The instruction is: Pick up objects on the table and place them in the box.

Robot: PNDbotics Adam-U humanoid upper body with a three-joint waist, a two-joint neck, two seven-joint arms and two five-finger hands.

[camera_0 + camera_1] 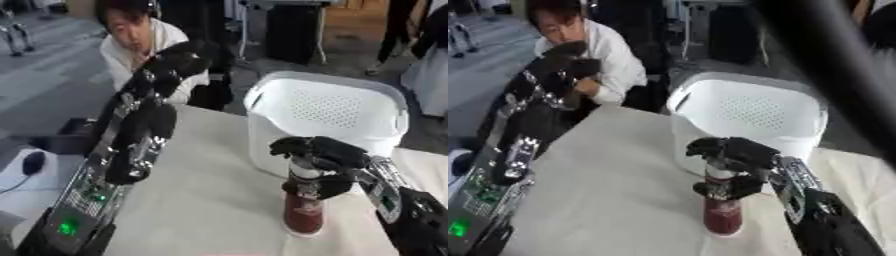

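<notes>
One dark red bottle [304,212] is standing on the table [201,200], just beside the white basket [328,107]. The right hand [319,155] is curling around its top. Tipping could happen if fingers slip.

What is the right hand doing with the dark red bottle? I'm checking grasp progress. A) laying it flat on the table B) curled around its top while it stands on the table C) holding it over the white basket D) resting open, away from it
B: the right hand has its fingers curled around the upper part of the dark red bottle, which stands upright on the table in front of the white basket.
</notes>
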